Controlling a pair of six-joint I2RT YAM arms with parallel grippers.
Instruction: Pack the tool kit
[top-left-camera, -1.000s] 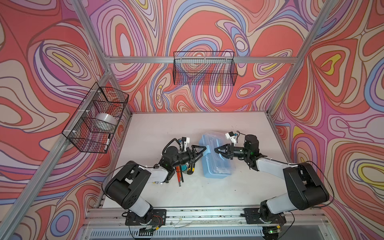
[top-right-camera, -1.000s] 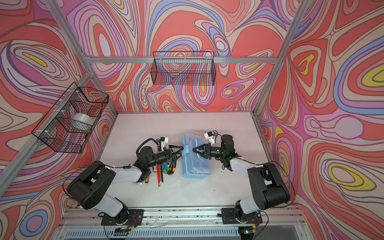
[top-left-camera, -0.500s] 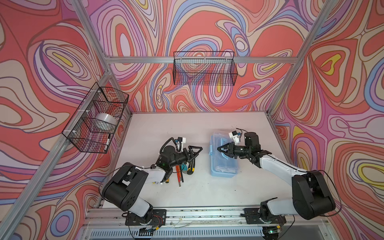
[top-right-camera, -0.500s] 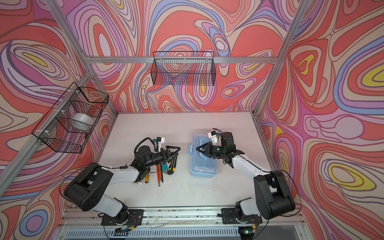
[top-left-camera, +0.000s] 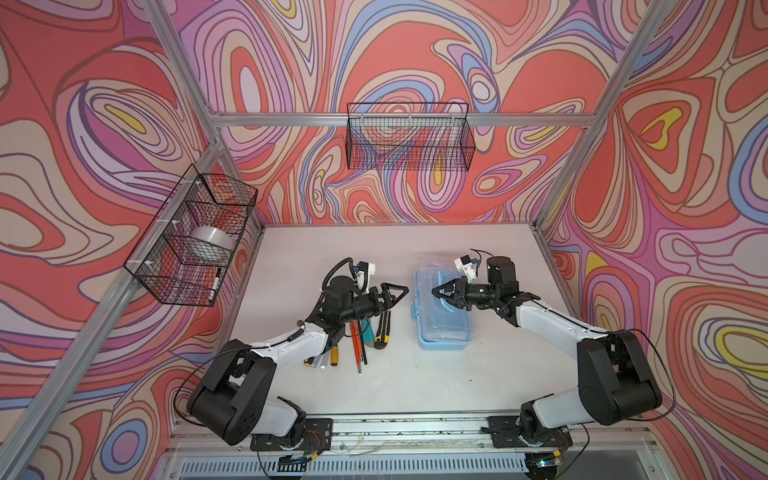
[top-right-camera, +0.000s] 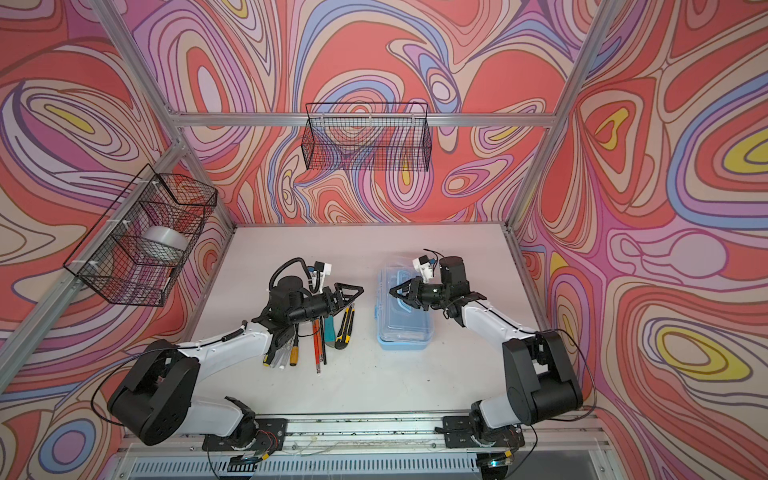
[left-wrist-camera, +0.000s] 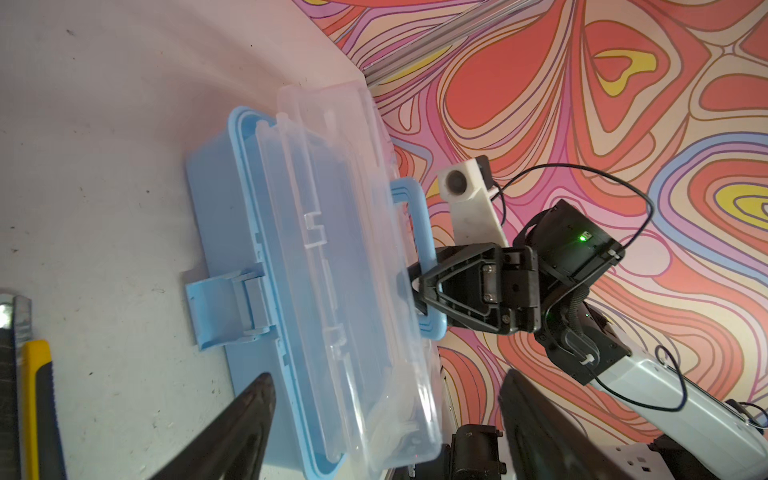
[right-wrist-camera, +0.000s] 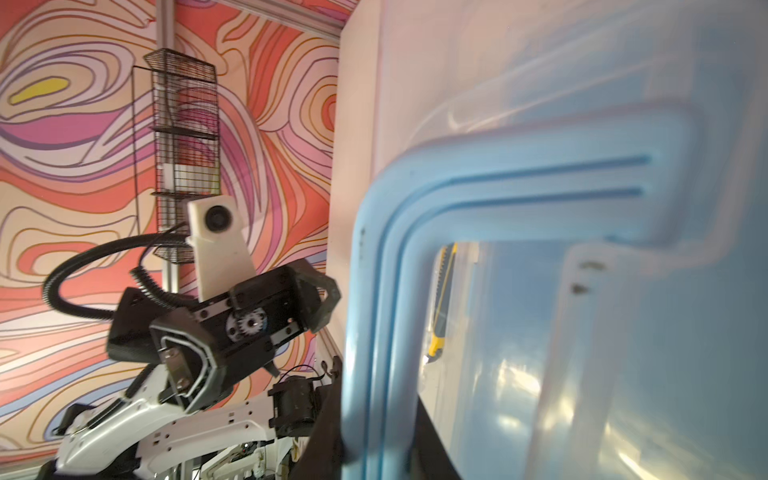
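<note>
The tool kit box (top-left-camera: 442, 328) (top-right-camera: 405, 328), light blue with a clear lid, lies right of the table's middle in both top views. My right gripper (top-left-camera: 436, 293) (top-right-camera: 395, 293) is shut on its blue handle (right-wrist-camera: 415, 249) (left-wrist-camera: 419, 232). In the left wrist view the lid (left-wrist-camera: 345, 270) sits slightly lifted from the base, and the latch (left-wrist-camera: 224, 307) hangs undone. My left gripper (top-left-camera: 397, 293) (left-wrist-camera: 386, 386) stands open and empty just left of the box, on the latch side. Screwdrivers (top-left-camera: 355, 345) and utility knives (top-left-camera: 382, 328) lie on the table under the left wrist.
One black wire basket (top-left-camera: 191, 241) on the left wall holds a tape roll (top-left-camera: 208, 245) and a marker. A second wire basket (top-left-camera: 409, 137) hangs on the back wall. Aluminium frame posts stand at the table's corners.
The box has slid a little to the right with my right gripper on its handle. My left gripper has come off the box's latch side and opened wider.
</note>
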